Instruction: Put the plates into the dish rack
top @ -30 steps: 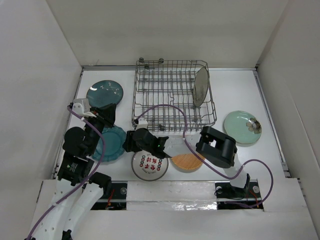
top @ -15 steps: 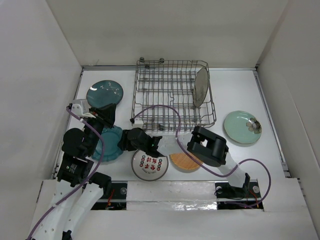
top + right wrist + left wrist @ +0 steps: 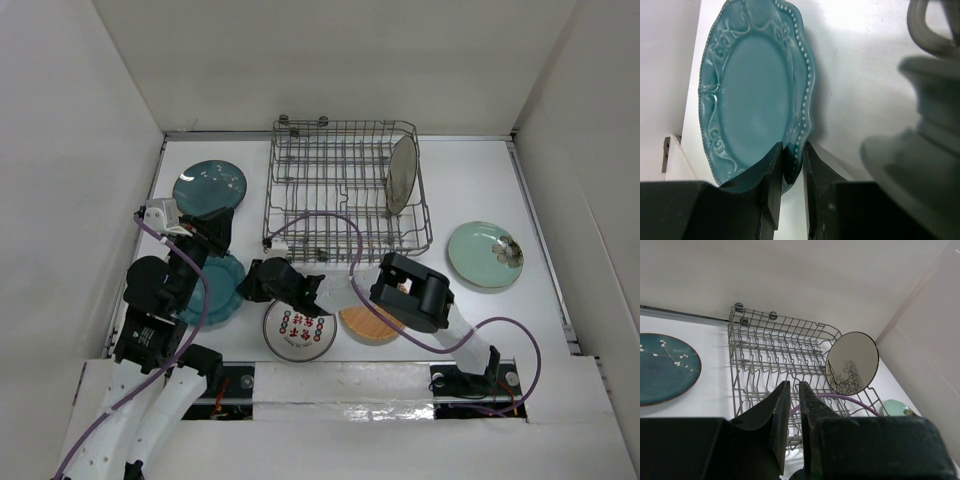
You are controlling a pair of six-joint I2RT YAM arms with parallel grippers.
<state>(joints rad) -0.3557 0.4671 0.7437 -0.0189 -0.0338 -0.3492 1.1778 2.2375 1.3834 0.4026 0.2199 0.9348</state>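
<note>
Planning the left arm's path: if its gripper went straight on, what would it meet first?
Likely the wall beyond the dish rack, straight ahead of the left gripper; depth is unclear.

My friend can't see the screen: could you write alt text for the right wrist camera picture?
The right gripper pinches the scalloped, beaded rim of a teal plate on a white table. A blurred grey shape fills the right edge.
</note>
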